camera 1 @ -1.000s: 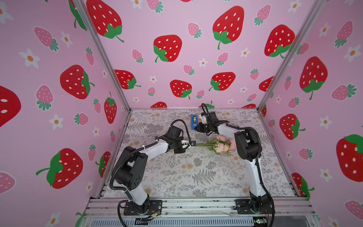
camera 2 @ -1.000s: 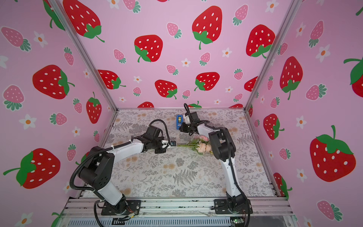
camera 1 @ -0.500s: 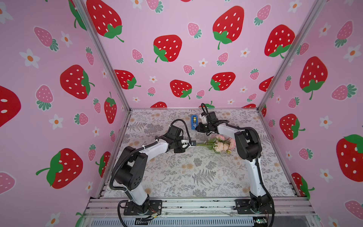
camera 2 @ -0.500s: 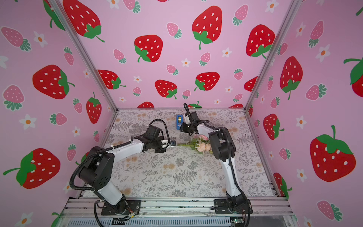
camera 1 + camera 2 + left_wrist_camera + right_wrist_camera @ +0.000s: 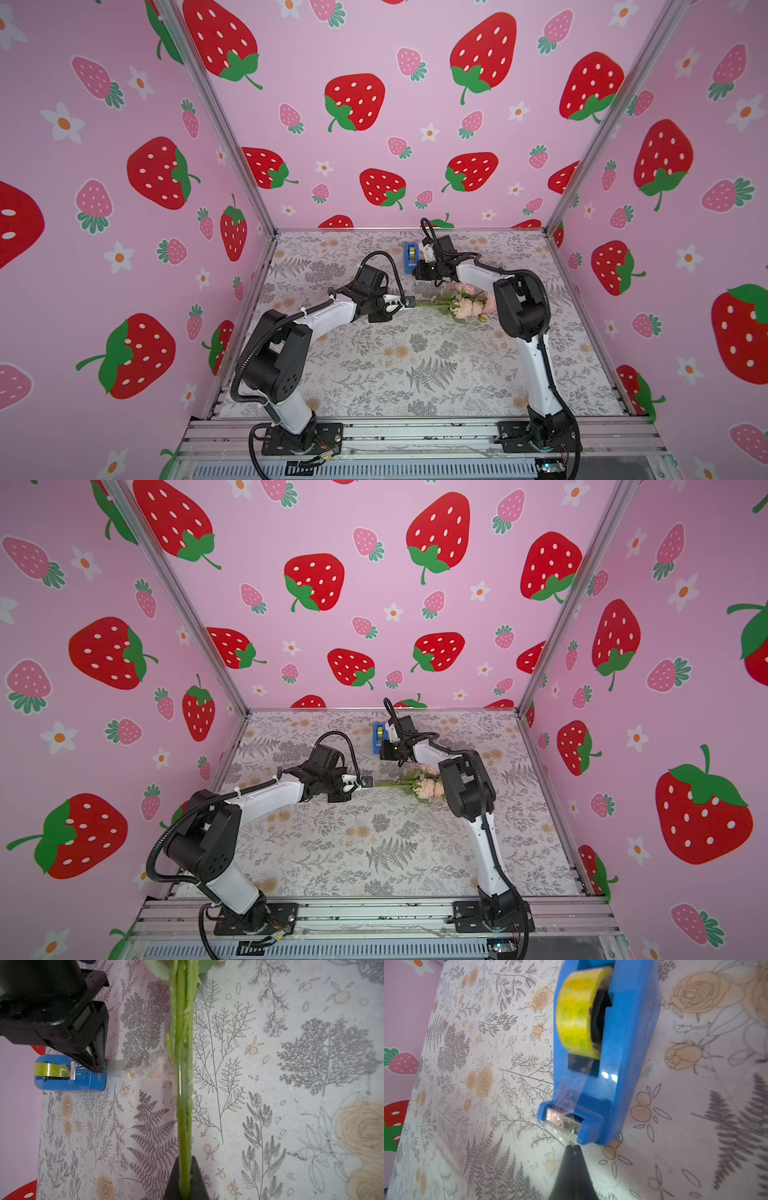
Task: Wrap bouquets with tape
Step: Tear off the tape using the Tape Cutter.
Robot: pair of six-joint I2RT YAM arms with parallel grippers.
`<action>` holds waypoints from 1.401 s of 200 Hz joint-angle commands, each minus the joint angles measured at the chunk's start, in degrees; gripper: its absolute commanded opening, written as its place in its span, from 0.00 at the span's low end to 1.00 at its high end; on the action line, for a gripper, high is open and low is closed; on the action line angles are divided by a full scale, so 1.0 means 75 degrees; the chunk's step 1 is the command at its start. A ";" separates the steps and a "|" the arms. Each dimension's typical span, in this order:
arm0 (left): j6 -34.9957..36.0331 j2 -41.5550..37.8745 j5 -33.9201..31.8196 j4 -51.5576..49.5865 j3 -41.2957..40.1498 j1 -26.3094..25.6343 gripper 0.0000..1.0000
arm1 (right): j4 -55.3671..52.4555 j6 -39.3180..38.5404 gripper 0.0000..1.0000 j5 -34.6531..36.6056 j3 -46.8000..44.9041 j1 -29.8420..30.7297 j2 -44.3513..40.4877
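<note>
Bouquet stems (image 5: 181,1064) are being squeezed tight in the left pincer (image 5: 184,1165), and the pink blooms (image 5: 467,305) are lying on the surface (image 5: 415,365). The left arm is staying nearly where it was a moment ago, the right has tilted slightly at the holder, and tape is already on the stems. A clear strip (image 5: 133,1068) of tape (image 5: 577,1012) is reaching from the stems to the blue holder (image 5: 623,1084). There the right pincer (image 5: 574,1148) is clamping together on the strip. "deli" is showing on the holder.

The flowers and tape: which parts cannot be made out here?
Blooms: cut off in the left wrist view; partly behind the right arm in both top views.
Stem ends: inside the shut left gripper.
Tape strip: too faint where it meets the stems, left wrist view.
</note>
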 commanded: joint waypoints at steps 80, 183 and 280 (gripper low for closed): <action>0.0174 -0.0647 0.0272 0.0112 -0.0032 -0.0120 0.00 | -0.2292 -0.0228 0.00 0.0955 -0.0538 0.0384 0.0439; 0.0162 -0.1070 0.0102 0.0309 -0.0230 -0.0157 0.00 | -0.1863 0.0353 0.00 0.0268 -0.0358 0.0179 -0.0210; -0.0157 -0.2112 0.0472 -0.1622 0.0477 -0.0158 0.00 | -0.2775 -0.0964 0.51 0.0721 0.4006 -0.1672 -0.0975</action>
